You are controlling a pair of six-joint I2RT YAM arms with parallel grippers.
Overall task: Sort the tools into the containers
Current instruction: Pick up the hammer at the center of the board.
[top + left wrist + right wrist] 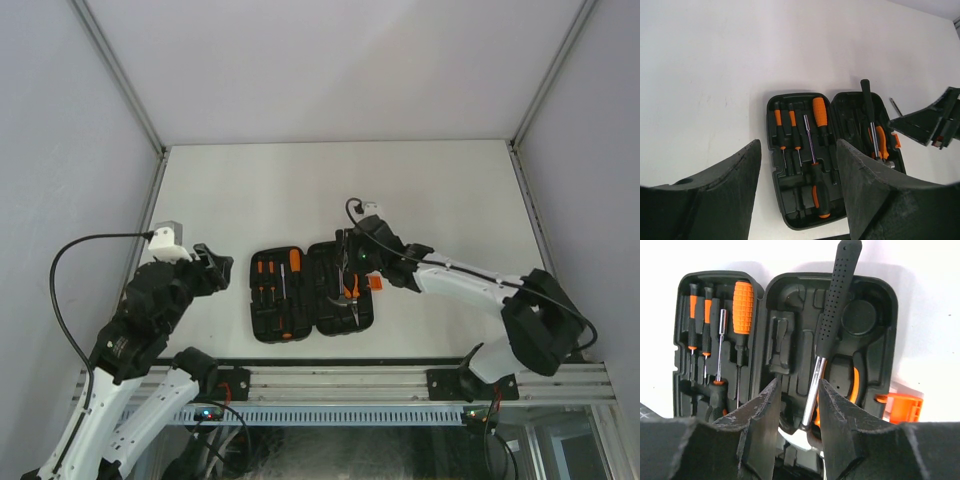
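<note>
We see the black plastic rounded-rectangle tool case [312, 292] lying open in two halves on the white desk [300, 190], close to the middle of its near edge. The slim black-and-orange screwdrivers [700, 315] lie in the moulded slots of the left half. In the right half the black-handled steel claw hammer [836, 300] lies over the orange-handled pliers [856, 382]. Its grip pokes out past the case's far rim, so we judge it is not bedded in its slot.

The right pincer [798, 387] hangs low over that right half, its jaws a narrow gap apart with the hammer's bare steel neck running between them. There is a clear gap on the left side of the neck. Whether the other finger touches it we cannot tell from this angle, so we would not call it a grip. The left pincer [218, 268] stands wide with nothing in it, beside the case toward the desk's left edge.

What the coming move turns on is the hammer's long axis, which runs roughly from the desk's near edge toward its far edge. The head is at the near end under the right pincer and the handle leads away from it. The jaws stand across that axis, and the right arm is much the nearer, so any reseating of the hammer probably falls to it.
</note>
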